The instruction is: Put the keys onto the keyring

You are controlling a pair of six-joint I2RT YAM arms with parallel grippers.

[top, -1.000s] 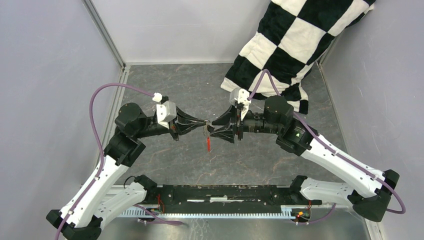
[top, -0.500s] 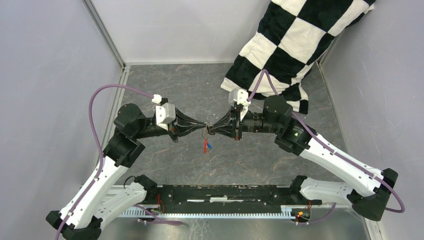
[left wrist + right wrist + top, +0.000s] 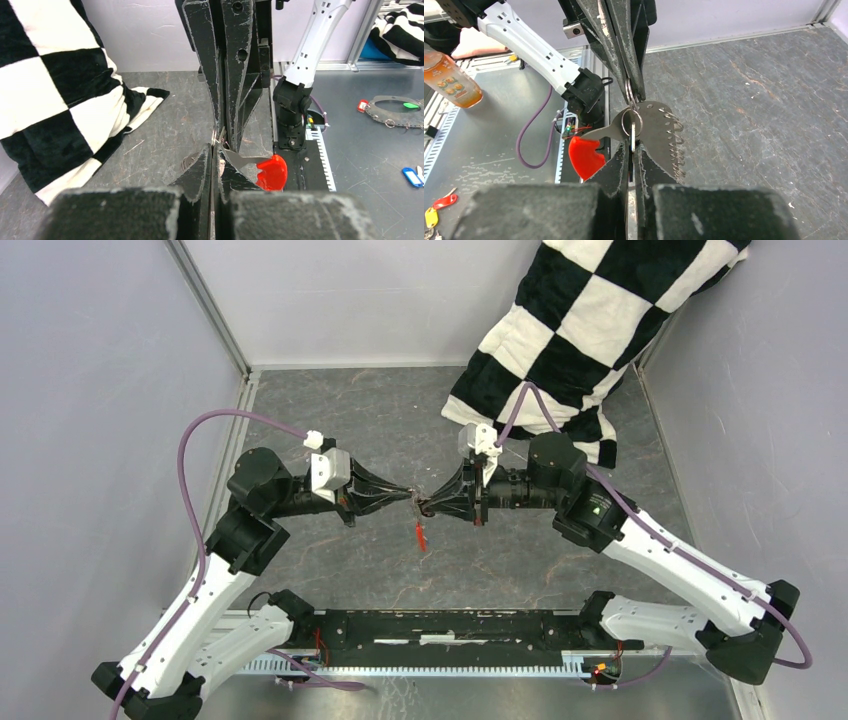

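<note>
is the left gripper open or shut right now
Shut. The left gripper has its two fingers meeting with no gap in its wrist view, and the right wrist view shows them pinching the keyring.

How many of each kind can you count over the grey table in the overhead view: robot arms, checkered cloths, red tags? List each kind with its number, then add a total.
Robot arms: 2 (left arm, right arm)
Checkered cloth: 1
Red tag: 1
Total: 4
</note>
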